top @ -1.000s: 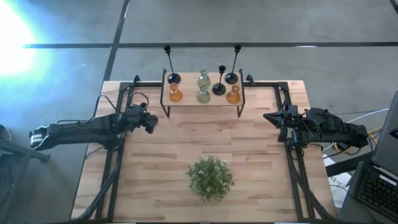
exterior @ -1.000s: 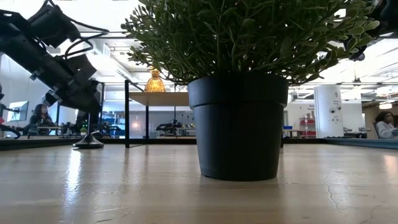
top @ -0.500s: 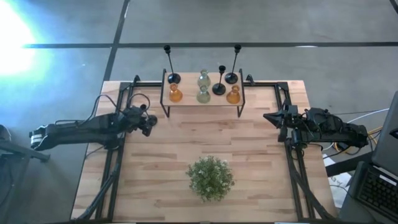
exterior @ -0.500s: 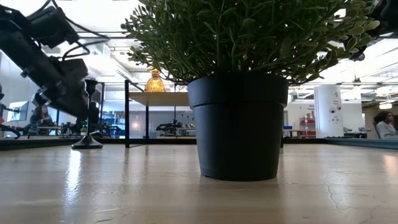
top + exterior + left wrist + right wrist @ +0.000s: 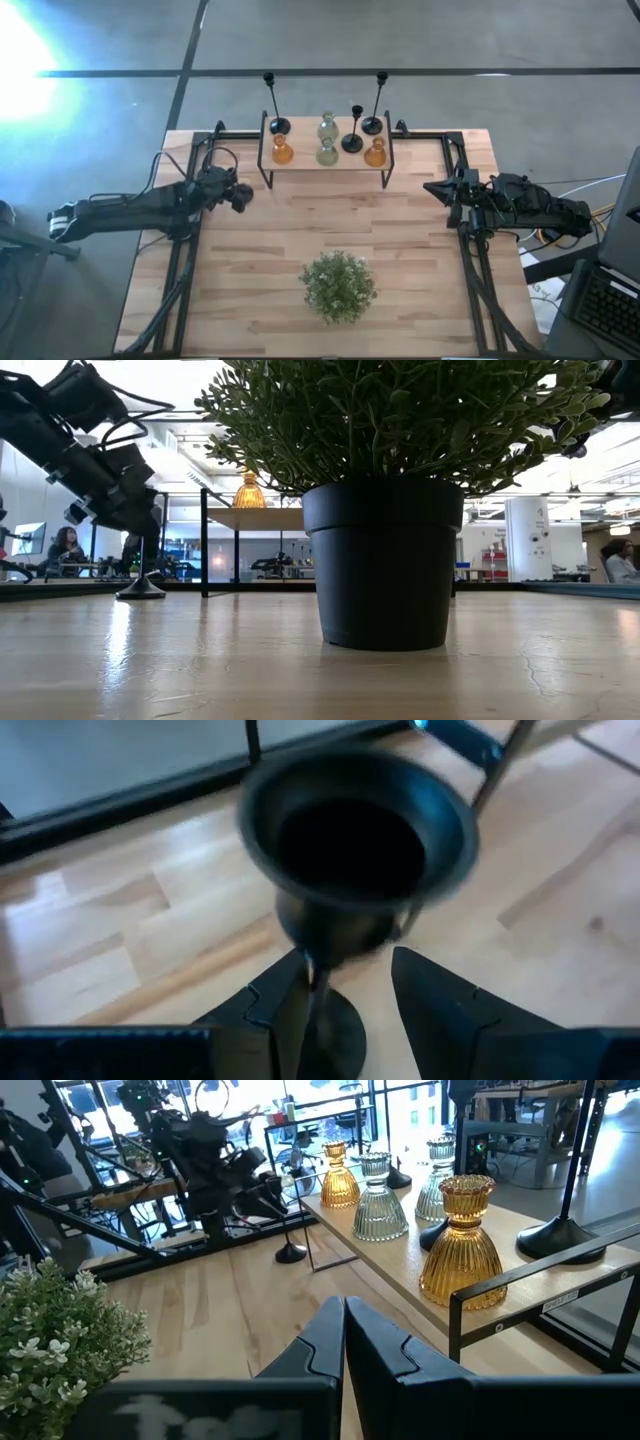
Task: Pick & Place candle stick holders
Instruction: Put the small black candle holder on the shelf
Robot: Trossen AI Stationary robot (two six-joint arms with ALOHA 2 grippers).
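Observation:
A short black holder stands on its round base (image 5: 142, 590) on the table, left of the shelf. Its cup (image 5: 355, 840) fills the left wrist view. My left gripper (image 5: 241, 198) is open, with one finger on each side of the holder's thin stem below the cup. The small shelf (image 5: 325, 166) at the far middle carries two tall black holders (image 5: 279, 125) (image 5: 372, 125), a short black one (image 5: 352, 143), two amber glass ones (image 5: 283, 152) (image 5: 375, 152) and two pale green ones (image 5: 327, 128). My right gripper (image 5: 430, 188) waits shut and empty at the right edge. My left gripper comes at the stem (image 5: 314, 982) slanting down, from the table's left, with its fingers open across it below the cup. The stem stands close beside one finger (image 5: 285, 1010); I cannot tell whether it touches. The holder stands upright on the table.
A bushy green plant in a black pot (image 5: 339, 285) stands at the near middle and fills the low view (image 5: 385, 565). Black frame rails (image 5: 185, 250) run along both sides of the table. People sit in the room behind (image 5: 66, 546).
My left gripper first dropped and drew back a little toward the table's left edge, baring the holder's cup. It then rose and came back right around the stem. The holder has stayed standing on its base.

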